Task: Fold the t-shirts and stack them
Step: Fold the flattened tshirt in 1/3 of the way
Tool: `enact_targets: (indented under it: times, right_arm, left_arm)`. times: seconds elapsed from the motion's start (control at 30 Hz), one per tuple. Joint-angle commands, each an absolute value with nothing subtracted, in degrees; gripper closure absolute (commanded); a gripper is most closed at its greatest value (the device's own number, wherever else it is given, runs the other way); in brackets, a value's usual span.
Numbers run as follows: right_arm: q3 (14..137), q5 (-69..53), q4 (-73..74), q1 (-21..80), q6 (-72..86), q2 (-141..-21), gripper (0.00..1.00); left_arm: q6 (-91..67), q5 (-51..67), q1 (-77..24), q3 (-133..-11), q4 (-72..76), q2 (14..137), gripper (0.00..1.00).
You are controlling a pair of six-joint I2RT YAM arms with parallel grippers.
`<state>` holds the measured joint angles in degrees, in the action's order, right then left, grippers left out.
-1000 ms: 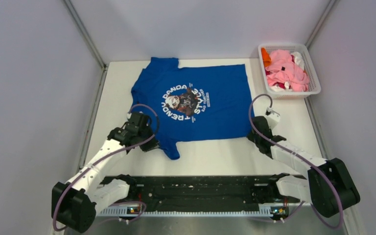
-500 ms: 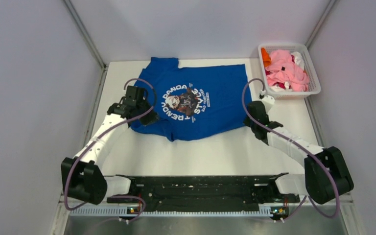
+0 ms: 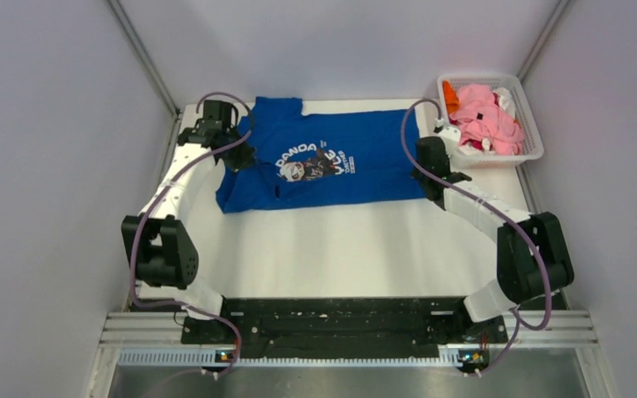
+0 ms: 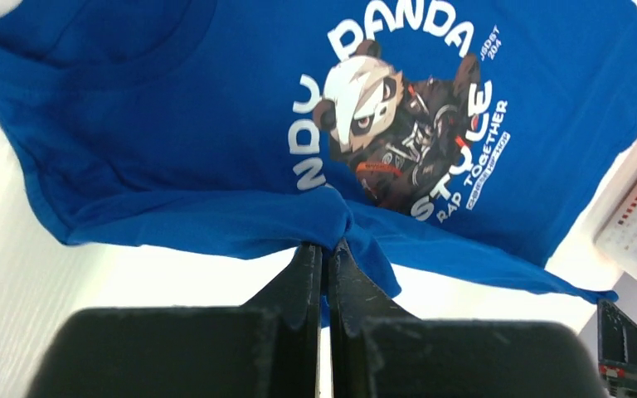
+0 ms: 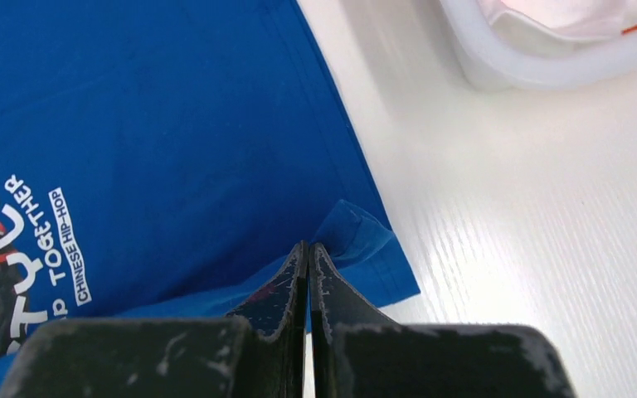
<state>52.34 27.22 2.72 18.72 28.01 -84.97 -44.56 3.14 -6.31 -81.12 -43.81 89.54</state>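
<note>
The royal blue t-shirt [image 3: 332,162] with the white panda print lies across the far part of the table, its near edge lifted and carried over the print. My left gripper [image 3: 236,157] is shut on the shirt's near left edge [image 4: 325,236]. My right gripper [image 3: 428,170] is shut on the shirt's near right corner [image 5: 357,232]. The print [image 4: 398,124] shows in the left wrist view. The pink, orange and white t-shirts [image 3: 485,116] lie bunched in the basket at the far right.
The white lattice basket [image 3: 531,149] stands at the far right corner, close to my right arm; its rim shows in the right wrist view [image 5: 539,70]. Grey walls enclose the table on the left, back and right.
Both grippers have moved away from the arm bases toward the far edge, carrying the shirt's near edge with them. The shirt now covers a shorter strip and part of the print is hidden.
</note>
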Motion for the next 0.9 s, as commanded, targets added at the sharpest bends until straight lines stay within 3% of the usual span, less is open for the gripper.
enact_targets:
  times: [0.0, 0.43, 0.53, 0.6, 0.7, 0.77, 0.8, 0.87]
  right_arm:
    - [57.9, 26.4, -1.3, 17.2, 24.1, -89.9, 1.0]
    - [71.5, 23.0, -3.6, 14.0, 19.2, -107.4, 1.0]
    - [73.6, 23.5, -4.5, 13.9, 17.9, -110.0, 1.0]
    - [74.3, 23.1, -5.4, 13.7, 16.7, -110.9, 0.99]
    - [75.2, 22.1, -6.4, 13.5, 14.7, -111.4, 0.98]
    - [75.5, 21.3, -6.7, 13.3, 13.6, -111.0, 0.96]
    - [75.5, 20.7, -6.6, 13.3, 13.1, -110.7, 0.91]
    - [75.5, 19.4, -6.0, 13.4, 12.5, -109.6, 0.62]
  left_arm:
    - [-42.6, 3.7, -5.1, -89.5, -45.9, 97.4, 1.0]
    - [-42.5, 3.0, -2.5, -110.5, -47.2, 119.1, 0.98]
    - [-41.2, 2.4, -2.3, -117.9, -49.0, 125.7, 0.83]
    - [-38.1, 5.2, -2.3, -122.5, -48.1, 130.6, 0.66]
    - [-33.9, 10.2, -2.3, -126.0, -40.8, 134.5, 0.64]
    - [-32.5, 13.5, -2.3, -127.0, -35.0, 135.7, 0.55]
    - [-32.0, 14.6, -2.3, -128.4, -33.8, 136.2, 0.48]
    - [-31.2, 15.0, -2.4, -132.1, -35.2, 136.5, 0.3]
